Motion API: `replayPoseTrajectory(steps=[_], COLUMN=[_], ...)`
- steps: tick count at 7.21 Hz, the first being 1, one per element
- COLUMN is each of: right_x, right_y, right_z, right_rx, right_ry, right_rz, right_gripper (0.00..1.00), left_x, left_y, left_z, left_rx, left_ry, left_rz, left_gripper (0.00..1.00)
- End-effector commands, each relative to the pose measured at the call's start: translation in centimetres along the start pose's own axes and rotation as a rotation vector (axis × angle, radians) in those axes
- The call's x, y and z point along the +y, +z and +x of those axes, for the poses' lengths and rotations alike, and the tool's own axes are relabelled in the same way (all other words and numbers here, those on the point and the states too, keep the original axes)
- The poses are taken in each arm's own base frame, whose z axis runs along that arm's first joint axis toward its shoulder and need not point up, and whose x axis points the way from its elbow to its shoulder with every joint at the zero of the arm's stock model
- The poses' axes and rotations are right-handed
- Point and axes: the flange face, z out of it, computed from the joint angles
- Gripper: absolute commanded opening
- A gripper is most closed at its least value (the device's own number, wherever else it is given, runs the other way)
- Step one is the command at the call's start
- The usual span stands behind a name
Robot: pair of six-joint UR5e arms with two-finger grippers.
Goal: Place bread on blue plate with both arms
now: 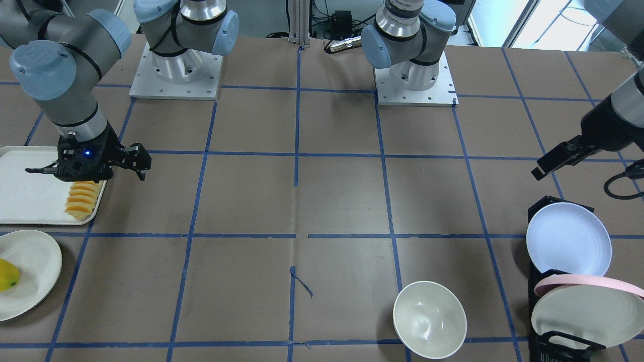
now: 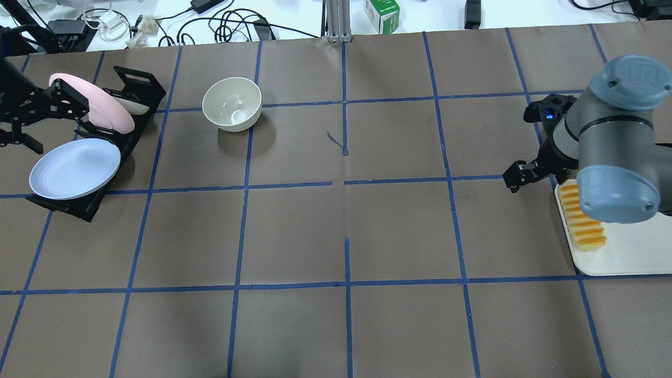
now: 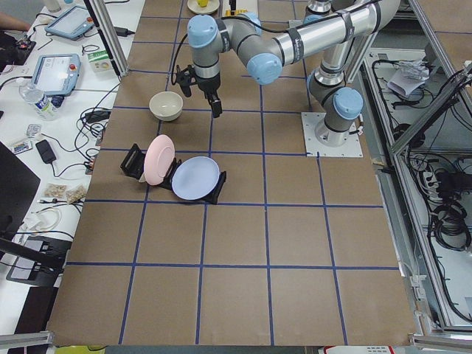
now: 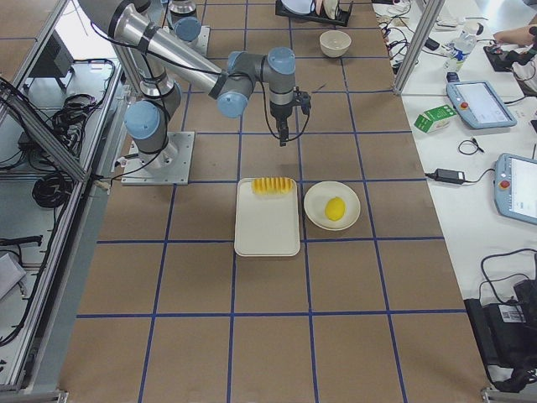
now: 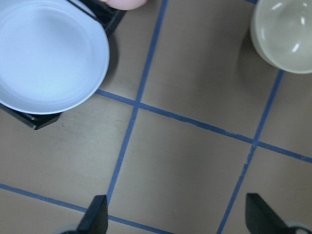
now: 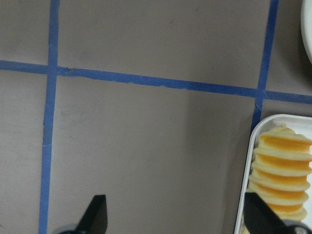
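Observation:
The bread [image 1: 82,200] lies on a white tray [image 1: 25,186], at the edge nearest the table's middle; it also shows in the overhead view [image 2: 581,223] and the right wrist view [image 6: 282,170]. My right gripper [image 6: 178,219] is open and empty, hovering above the tray's inner edge beside the loaf [image 1: 90,171]. The blue plate [image 2: 74,168] leans in a black rack at the other end of the table, and also shows in the front view [image 1: 568,239]. My left gripper [image 2: 44,123] is open and empty, above and beside that plate [image 5: 46,53].
A pink-rimmed plate [image 2: 94,102] stands in the same black rack [image 2: 131,84]. A white bowl [image 2: 232,103] sits on the table near the rack. A cream plate [image 1: 30,281] with a yellow-green fruit [image 1: 9,275] lies next to the tray.

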Motion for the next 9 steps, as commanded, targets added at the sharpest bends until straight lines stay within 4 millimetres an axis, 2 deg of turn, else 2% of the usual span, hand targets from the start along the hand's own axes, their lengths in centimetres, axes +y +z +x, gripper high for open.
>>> replayPoseTrajectory(steps=[1, 3, 4, 5, 7, 8, 9], right_x=[1.6, 2.2, 2.8, 3.9, 3.7, 3.8, 3.9], right_y=[1.9, 2.5, 2.9, 4.1, 8.0, 8.3, 8.5], right_z=[2.9, 6.3, 8.2, 9.1, 11.7, 12.7, 12.6], right_rx=[-0.014, -0.008, -0.008, -0.023, -0.024, -0.014, -0.017], right_ry=[0.007, -0.007, 0.002, -0.002, -0.054, -0.048, -0.048], right_rz=[-0.012, -0.007, -0.016, -0.039, -0.047, -0.032, -0.035], right_gripper=[1.0, 1.0, 1.0, 1.0, 1.0, 1.0, 1.0], left_x=[-2.4, -4.4, -4.7, -5.2, -7.3, -7.5, -8.2], left_y=[3.3, 6.5, 7.5, 8.9, 11.4, 12.6, 14.2], left_z=[-4.2, -9.9, -10.8, -12.4, -15.7, -18.7, -20.4], left_rx=[0.009, 0.028, 0.021, -0.06, -0.083, -0.079, -0.066], left_ry=[-0.027, -0.103, -0.114, -0.127, -0.168, -0.213, -0.24], left_rz=[-0.043, -0.079, -0.096, -0.127, -0.08, -0.08, -0.081], left_gripper=[1.0, 1.0, 1.0, 1.0, 1.0, 1.0, 1.0])
